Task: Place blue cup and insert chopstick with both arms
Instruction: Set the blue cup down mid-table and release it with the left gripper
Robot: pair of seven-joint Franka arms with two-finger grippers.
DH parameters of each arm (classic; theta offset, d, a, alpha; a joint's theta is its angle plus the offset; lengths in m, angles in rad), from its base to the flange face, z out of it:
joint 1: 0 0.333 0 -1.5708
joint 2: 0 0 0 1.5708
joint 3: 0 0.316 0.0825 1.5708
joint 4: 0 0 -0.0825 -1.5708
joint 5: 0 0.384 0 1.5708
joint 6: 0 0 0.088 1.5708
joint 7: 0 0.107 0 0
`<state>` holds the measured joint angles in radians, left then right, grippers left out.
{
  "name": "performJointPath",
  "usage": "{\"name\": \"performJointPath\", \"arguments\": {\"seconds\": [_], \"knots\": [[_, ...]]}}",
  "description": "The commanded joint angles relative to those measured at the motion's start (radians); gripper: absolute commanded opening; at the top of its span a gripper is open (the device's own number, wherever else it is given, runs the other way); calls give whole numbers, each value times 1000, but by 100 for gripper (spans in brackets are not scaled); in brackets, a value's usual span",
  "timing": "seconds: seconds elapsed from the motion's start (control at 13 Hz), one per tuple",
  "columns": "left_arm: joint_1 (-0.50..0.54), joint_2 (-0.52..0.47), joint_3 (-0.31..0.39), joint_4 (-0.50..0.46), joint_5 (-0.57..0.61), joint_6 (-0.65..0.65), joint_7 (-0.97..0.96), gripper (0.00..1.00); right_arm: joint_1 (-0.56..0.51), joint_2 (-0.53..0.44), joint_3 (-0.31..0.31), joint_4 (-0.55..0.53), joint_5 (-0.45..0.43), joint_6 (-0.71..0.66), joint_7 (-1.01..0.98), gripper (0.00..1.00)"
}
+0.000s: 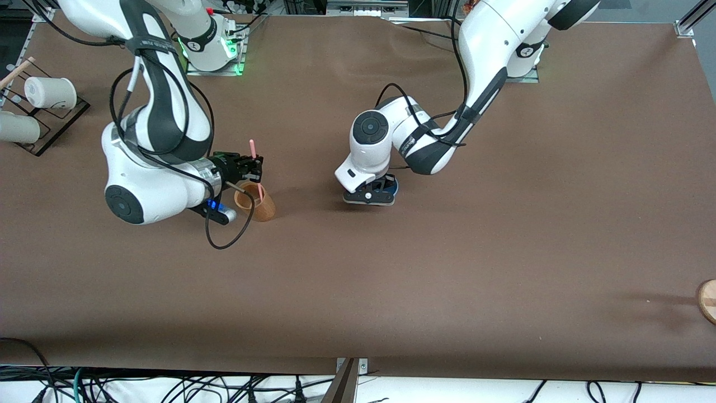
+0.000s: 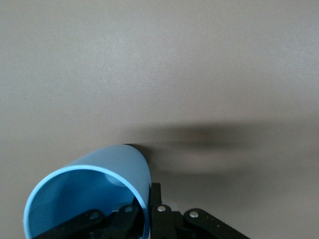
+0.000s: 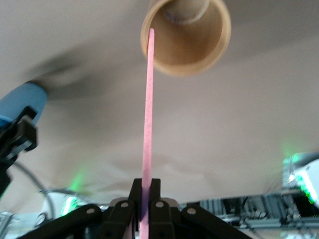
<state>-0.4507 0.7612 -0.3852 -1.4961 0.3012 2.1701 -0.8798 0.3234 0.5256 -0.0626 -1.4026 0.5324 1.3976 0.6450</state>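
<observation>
The blue cup [image 1: 392, 185] sits low over the middle of the table, mostly hidden under my left gripper [image 1: 371, 194]. In the left wrist view the left gripper [image 2: 148, 200] is shut on the blue cup's [image 2: 89, 191] wall, one finger inside and one outside. My right gripper [image 1: 251, 167] is shut on the pink chopstick [image 1: 255, 162], held upright over the tan cup [image 1: 258, 205]. In the right wrist view the chopstick [image 3: 148, 114] runs from the right gripper [image 3: 145, 191] to the tan cup's [image 3: 192, 40] rim. The blue cup also shows in that view [image 3: 22, 102].
Two white cups [image 1: 49, 92] lie on a dark rack [image 1: 56, 126] at the right arm's end of the table. A round wooden piece [image 1: 707, 300] sits at the left arm's end, nearer the front camera. A black cable [image 1: 226, 238] loops below the right wrist.
</observation>
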Motion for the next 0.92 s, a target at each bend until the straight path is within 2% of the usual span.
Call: {"name": "performJointPath", "arguments": {"seconds": [0.0, 0.15, 0.31, 0.54, 0.69, 0.85], "knots": [[-3, 26, 3, 39, 29, -13, -48, 100, -12, 1, 4, 72, 66, -72, 85, 0], [7, 0, 2, 40, -35, -21, -76, 100, -12, 1, 4, 94, 124, -78, 148, 0], [21, -54, -6, 40, -89, -36, -68, 100, -12, 1, 7, 109, 136, -81, 173, 0], [43, -124, -9, 83, -178, -189, 19, 100, -12, 10, 12, 116, 207, -71, 235, 0], [104, -207, -8, 85, -214, -277, 138, 100, 3, 17, 15, 114, 239, -46, 283, 0], [200, -290, -4, 83, -214, -364, 227, 100, 43, 31, 15, 114, 302, 35, 375, 0]]}}
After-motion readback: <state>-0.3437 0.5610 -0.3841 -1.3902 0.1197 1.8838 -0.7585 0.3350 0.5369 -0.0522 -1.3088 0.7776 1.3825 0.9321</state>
